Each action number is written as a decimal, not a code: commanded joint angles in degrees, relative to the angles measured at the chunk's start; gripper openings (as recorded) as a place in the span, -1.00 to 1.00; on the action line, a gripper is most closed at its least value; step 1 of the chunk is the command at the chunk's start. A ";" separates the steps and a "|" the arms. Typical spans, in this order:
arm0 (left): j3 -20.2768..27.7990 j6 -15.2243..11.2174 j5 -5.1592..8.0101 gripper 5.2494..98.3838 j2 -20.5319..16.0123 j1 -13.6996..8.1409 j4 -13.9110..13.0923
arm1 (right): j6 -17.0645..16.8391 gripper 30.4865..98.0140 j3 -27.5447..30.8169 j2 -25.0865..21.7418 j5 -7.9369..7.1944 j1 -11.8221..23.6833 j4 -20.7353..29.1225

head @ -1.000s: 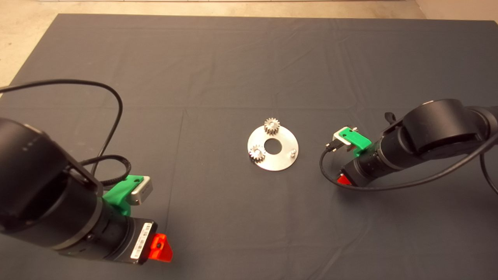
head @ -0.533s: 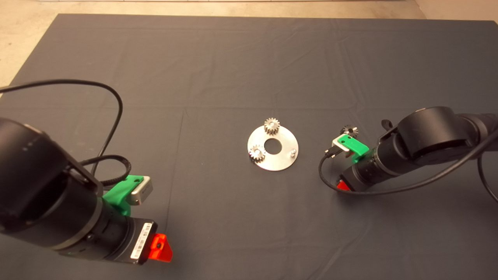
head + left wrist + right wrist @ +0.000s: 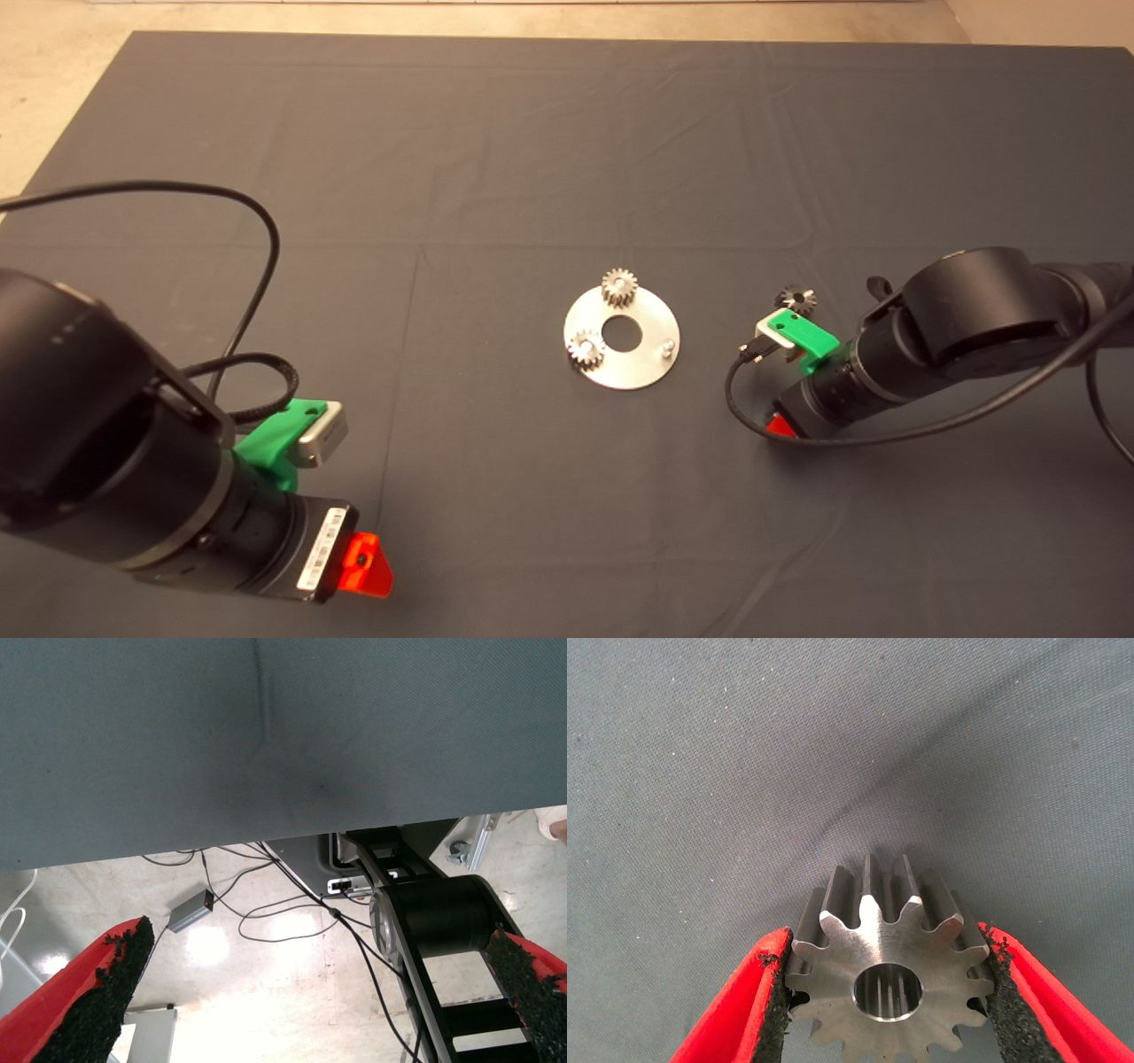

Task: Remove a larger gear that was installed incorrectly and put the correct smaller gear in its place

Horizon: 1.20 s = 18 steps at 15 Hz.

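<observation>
Larger gear (image 3: pixel 833 961) sits clamped between the right gripper (image 3: pixel 886 939)'s two fingers, which have closed to its width. A black pad bears on the tooth tips at either side, so the grip runs across its diameter. Its flat face and bore look back along the fingers toward the wrist. The short axis therefore runs lengthwise with the fingers, and the straight teeth run parallel to them. That hold probably suits sliding the bore over a pin, though whether the gear is clear of the desk (image 3: pixel 532 159) cannot be told.

Out beyond the fingertips lies the round metal plate (image 3: pixel 638 368) with two paler gears (image 3: pixel 619 287) mounted and one bare pin (image 3: pixel 666 347), likely the seat to be filled. Behind the fingers, beside the right wrist, a darker gear (image 3: pixel 795 299) lies flat. It is probably the smaller gear waiting to be fitted, though its width is hard to judge.

The left gripper (image 3: pixel 368 563) waits at the desk's near edge, fingers spread wide and empty.
</observation>
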 commanded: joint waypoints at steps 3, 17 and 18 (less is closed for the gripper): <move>0.85 -0.30 0.12 0.98 -0.19 -0.47 -0.50 | 0.12 -0.39 1.76 -0.32 -4.70 1.39 0.74; 0.85 -0.30 0.12 0.98 -0.01 -0.42 -0.50 | 3.73 0.12 7.82 -8.28 -5.23 14.22 4.43; 0.85 -0.30 0.12 0.98 -0.01 -0.42 -0.50 | 3.72 0.12 7.82 -9.75 -5.23 14.22 4.43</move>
